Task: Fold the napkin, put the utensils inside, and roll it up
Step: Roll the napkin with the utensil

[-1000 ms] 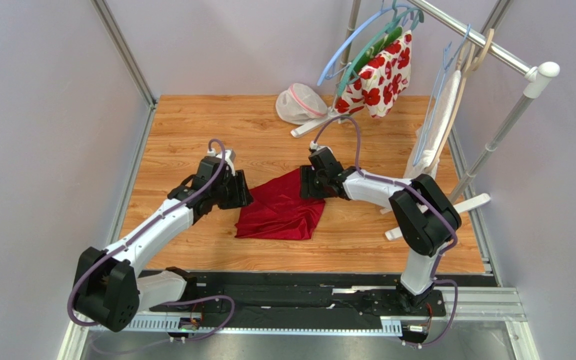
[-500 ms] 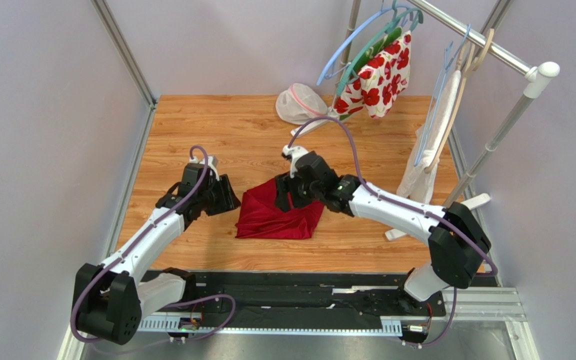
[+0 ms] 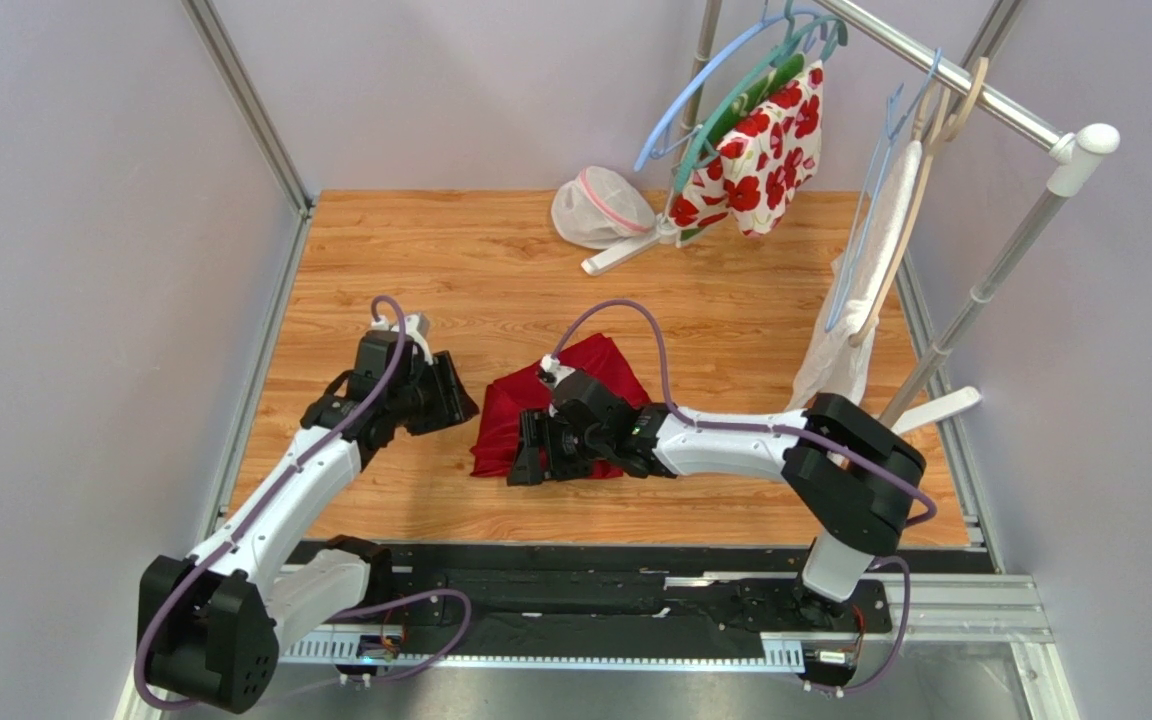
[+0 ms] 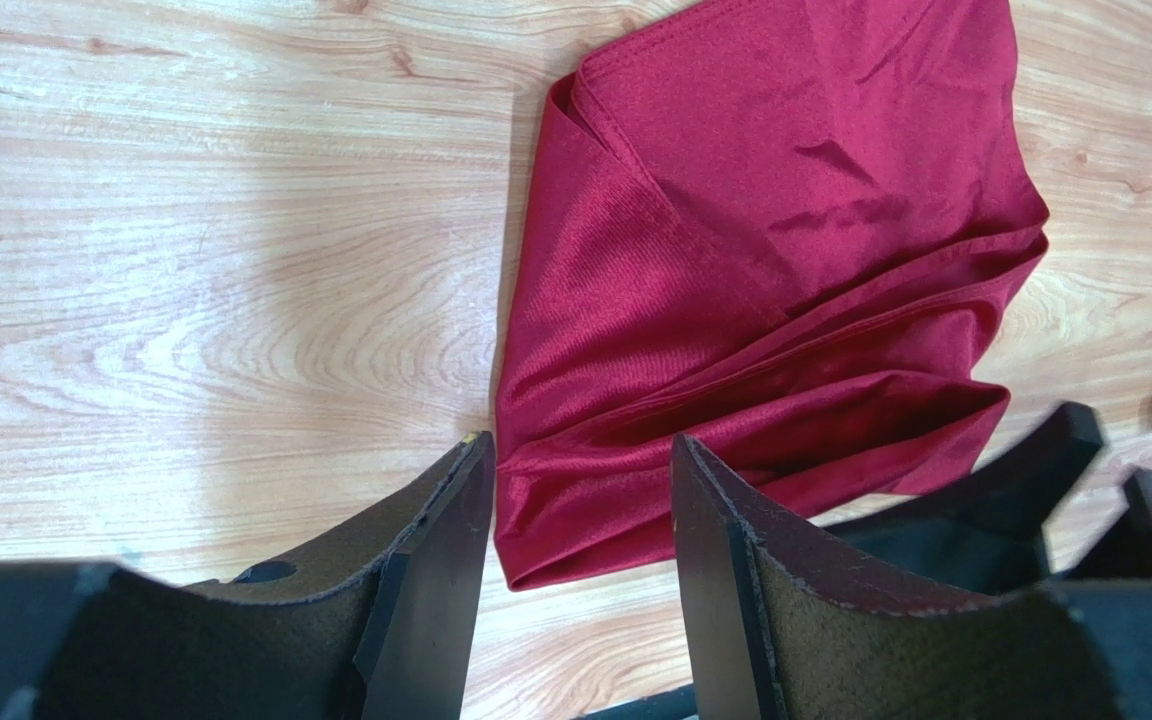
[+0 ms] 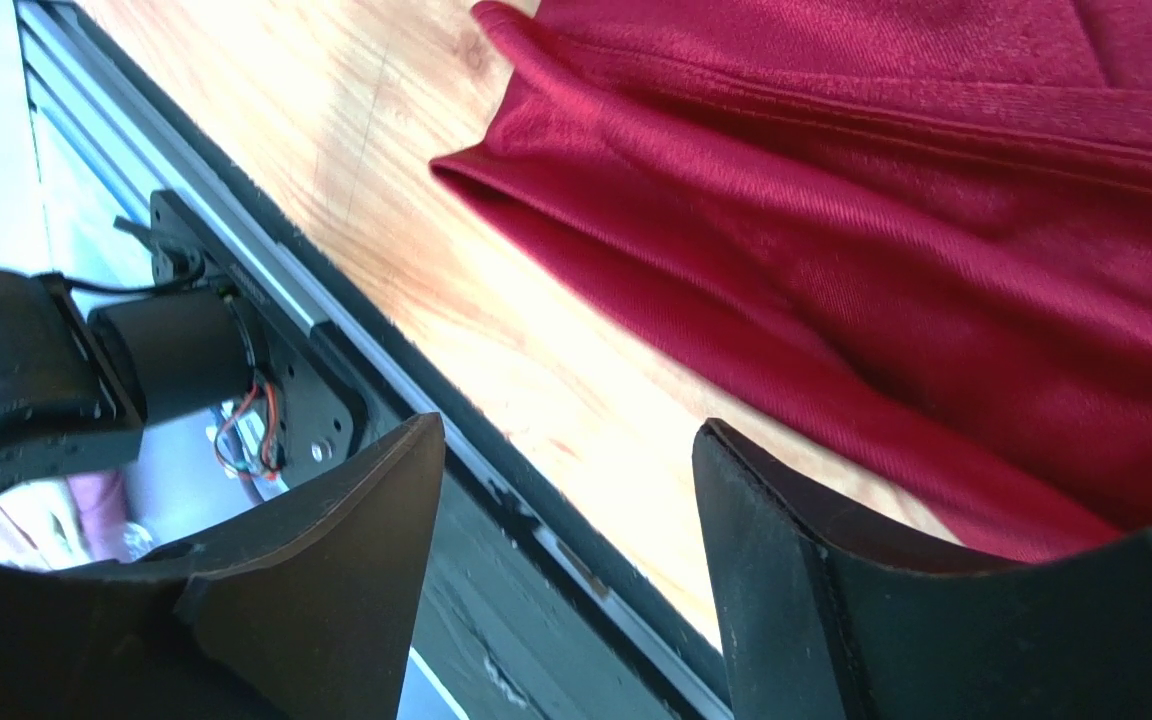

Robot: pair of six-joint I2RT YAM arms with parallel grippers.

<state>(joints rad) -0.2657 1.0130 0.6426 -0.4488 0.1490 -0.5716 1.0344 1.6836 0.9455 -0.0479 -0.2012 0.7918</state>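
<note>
Table [image 3: 387,255]: wood top, unchanged. One of it.
Rack [image 3: 988,93] along the far right: unchanged, one of it.

Right arm [image 3: 748,438]: biggest change. A second ago it was folded back on the right, with its gripper at the napkin's far right edge. Now it's stretched low across the cloth toward the left.
Left arm [image 3: 297,480]: small change, pulled back a little to the left.
Two arms in total.

Napkin [image 3: 504,420]: one, dark red, mid-table between the two grippers, in much the same spot as before. It's folded over in loose layers, and the stacked edges show in the left wrist view [image 4: 748,255]. The right arm now covers its middle from above.

Right gripper [image 3: 530,450]: now at the napkin's near left corner, by the table's front edge. In its wrist view [image 5: 567,435] the fingers are spread with bare wood and the base rail between them. The napkin [image 5: 913,255] lies off to one side. Released, gripping nothing.
Left gripper [image 3: 452,399]: just beside the napkin's left edge, where a second ago it sat right at that edge. Its jaws stand apart [image 4: 579,495] with the cloth's corner showing between them, not clenched on it. Can't tell if the tips touch the fabric.
Two grippers, both empty.

Smaller stuff, none of it moved:
- white towel [image 3: 860,308] on the rack: one
- floral cloth [image 3: 755,150] on the rack: one
- mesh bag [image 3: 602,207] at the far table edge: one
- hangers [image 3: 687,105]: they overlap, exact count unclear
</note>
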